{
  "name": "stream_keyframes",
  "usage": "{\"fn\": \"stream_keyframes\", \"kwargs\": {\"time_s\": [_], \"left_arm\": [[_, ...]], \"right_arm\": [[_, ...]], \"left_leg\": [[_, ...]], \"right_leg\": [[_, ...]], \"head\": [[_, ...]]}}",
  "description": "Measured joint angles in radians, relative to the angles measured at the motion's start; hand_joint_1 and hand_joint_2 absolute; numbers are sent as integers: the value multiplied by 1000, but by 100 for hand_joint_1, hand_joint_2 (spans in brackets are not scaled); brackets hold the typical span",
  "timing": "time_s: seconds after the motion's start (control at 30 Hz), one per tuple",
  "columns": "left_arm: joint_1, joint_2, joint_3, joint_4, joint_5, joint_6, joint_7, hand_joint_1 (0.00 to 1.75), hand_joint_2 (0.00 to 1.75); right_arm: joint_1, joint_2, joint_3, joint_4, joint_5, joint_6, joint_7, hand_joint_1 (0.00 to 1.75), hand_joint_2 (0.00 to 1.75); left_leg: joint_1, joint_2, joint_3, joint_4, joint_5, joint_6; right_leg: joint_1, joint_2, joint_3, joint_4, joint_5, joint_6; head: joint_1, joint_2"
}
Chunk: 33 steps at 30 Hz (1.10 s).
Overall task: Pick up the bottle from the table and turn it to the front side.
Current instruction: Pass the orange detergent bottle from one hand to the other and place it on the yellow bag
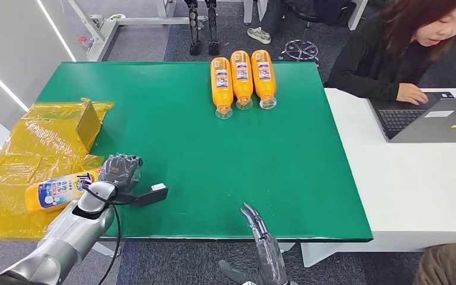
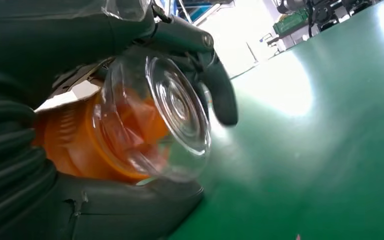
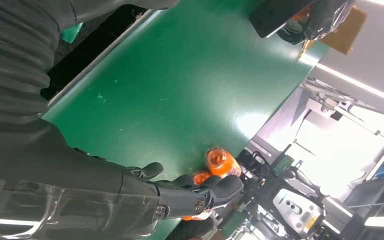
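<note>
Even, bright overhead light in head view; sharp focus. Green table [image 2: 340, 150] shows strong white glare patches in wrist views. Bottle [image 2: 130, 135] close-up blurred. Background windows overexposed in right wrist view.

Three orange bottles [image 1: 242, 77] lie side by side, touching, near the far edge of the green surface [image 1: 214, 154]. Crumpled yellow plastic sheeting [image 1: 29, 154] covers the left edge. A person [image 1: 392, 47] types on a laptop [image 1: 427, 119] at the adjacent white desk [image 1: 415, 190].

The green table [image 1: 172, 136] bears three orange bottles [image 1: 242, 77] side by side at its far edge.
</note>
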Motion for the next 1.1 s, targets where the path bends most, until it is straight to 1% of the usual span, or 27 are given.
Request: {"fn": "stream_keyframes", "kwargs": {"time_s": [0.27, 0.43, 0.53, 0.67, 0.73, 0.8, 0.83, 0.93, 1.0, 1.03, 1.07, 1.1], "left_arm": [[-11, 0, 0, 2, -2, 18, 4, 0, 175], [-10, 0, 4, 2, -5, 84, 3, 0, 175], [-5, -1, 12, 3, -7, 130, -7, 0, 175], [-1, -3, 20, 3, -8, 183, -33, 0, 175], [0, -8, 28, 2, 2, 211, -61, 0, 175], [1, -18, 48, -4, 39, 250, -123, 0, 175], [2, -27, 65, -10, 77, 272, -178, 0, 175], [8, -61, 141, -46, 238, 318, -388, 0, 175], [18, -90, 198, -80, 353, 317, -525, 0, 175], [24, -102, 223, -96, 399, 311, -577, 0, 175], [29, -114, 244, -110, 432, 306, -613, 0, 175], [33, -123, 262, -122, 449, 303, -630, 0, 175]], "right_arm": [[-8, -1, 10, -8, 17, 11, 24, 0, 175], [-8, 2, 6, -14, 31, 33, 21, 0, 175], [-8, 13, -6, -14, 34, 51, 11, 0, 175], [-12, 34, -36, -14, 35, 75, -8, 0, 175], [-17, 41, -55, -14, 33, 79, -20, 0, 175], [-19, 46, -78, -13, 27, 74, -36, 0, 175], [-18, 47, -91, -13, 21, 68, -46, 0, 175], [-11, 47, -123, -16, -8, 41, -70, 0, 175], [-2, 45, -141, -22, -29, 22, -82, 0, 175], [3, 43, -149, -25, -38, 15, -87, 0, 175], [7, 41, -155, -27, -42, 11, -90, 0, 175], [10, 39, -160, -29, -45, 8, -92, 0, 175]], "left_leg": [[0, 1, 2, 0, 0, -1], [0, 1, 2, 0, 0, -1], [0, 1, 2, 0, 1, -2], [0, 1, 2, 0, 1, -2], [0, 0, 2, 0, 1, -2], [0, 0, 2, 0, 1, -2], [0, 0, 2, 0, 1, -2], [-1, 0, 1, 0, 1, -2], [-1, 0, 1, 0, 1, -2], [-1, 0, 1, 1, 0, -2], [-1, 0, 1, 1, 0, -2], [-1, 0, 1, 1, 0, -2]], "right_leg": [[0, 0, 0, 2, 0, 0], [0, 0, 0, 2, 0, -1], [0, 0, 0, 2, -1, -1], [0, 0, 0, 3, -1, -2], [0, 0, 0, 2, -1, -1], [0, 0, 0, 2, -1, -1], [0, 0, 0, 2, -1, -1], [0, 0, 0, 2, -1, -1], [-1, 0, 0, 2, -1, -1], [-1, 0, 0, 2, 0, -1], [-1, 0, 0, 2, 0, -1], [-1, 0, 0, 2, 0, -1]], "head": [[0, 0], [0, 0], [0, 0], [0, 0], [0, 0], [0, 0], [0, 0], [0, 0], [0, 0], [0, 0], [0, 0], [0, 0]]}}
